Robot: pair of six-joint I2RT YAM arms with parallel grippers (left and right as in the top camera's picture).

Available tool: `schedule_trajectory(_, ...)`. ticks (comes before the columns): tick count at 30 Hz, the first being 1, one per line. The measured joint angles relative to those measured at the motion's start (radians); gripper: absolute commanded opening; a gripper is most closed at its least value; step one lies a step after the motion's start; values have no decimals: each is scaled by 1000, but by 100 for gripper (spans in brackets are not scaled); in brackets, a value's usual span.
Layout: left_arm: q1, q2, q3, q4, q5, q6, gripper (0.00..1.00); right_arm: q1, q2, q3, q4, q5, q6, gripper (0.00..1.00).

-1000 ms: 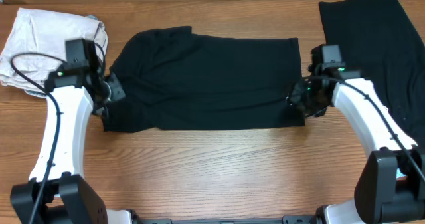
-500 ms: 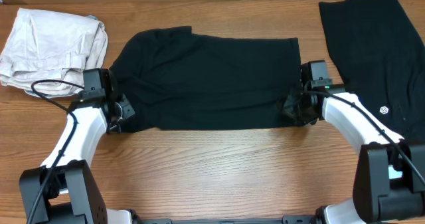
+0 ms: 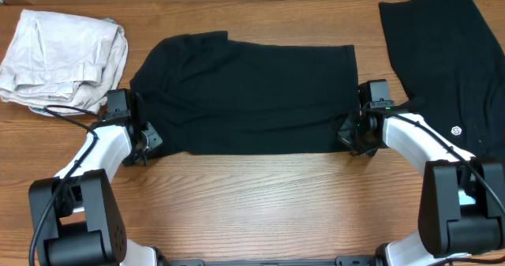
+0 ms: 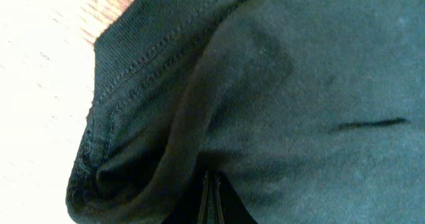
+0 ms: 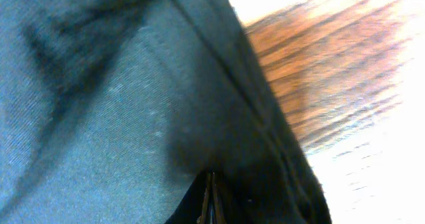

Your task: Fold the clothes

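a black t-shirt (image 3: pixel 245 92) lies flat mid-frame. the left tool (image 3: pixel 147 142) presses shut on its lower left corner, the right tool (image 3: pixel 352 134) on its lower right.

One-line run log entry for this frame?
phase: pre-fold press | left gripper: shut, pressing on T-shirt, near-left corner | right gripper: shut, pressing on near-right corner | T-shirt: spread on table

Overhead sharp, evenly lit; wrist views soft, table (image 4: pixel 33 84) beside T-shirt (image 4: pixel 299 84) blown white.

White arm links (image 3: pixel 102 147), black joints (image 3: pixel 118 102), black cables (image 3: pixel 59 108), green light (image 3: pixel 388 103).
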Motion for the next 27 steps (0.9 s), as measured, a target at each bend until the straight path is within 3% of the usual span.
schedule_trajectory(12,0,48,58,-87,7,-19,4,-109,-8,0,-184,-74,21,4)
schedule_trajectory(27,2,126,218,-705,33,-18,4,-167,-5,-8,-492,-90,-48,4)
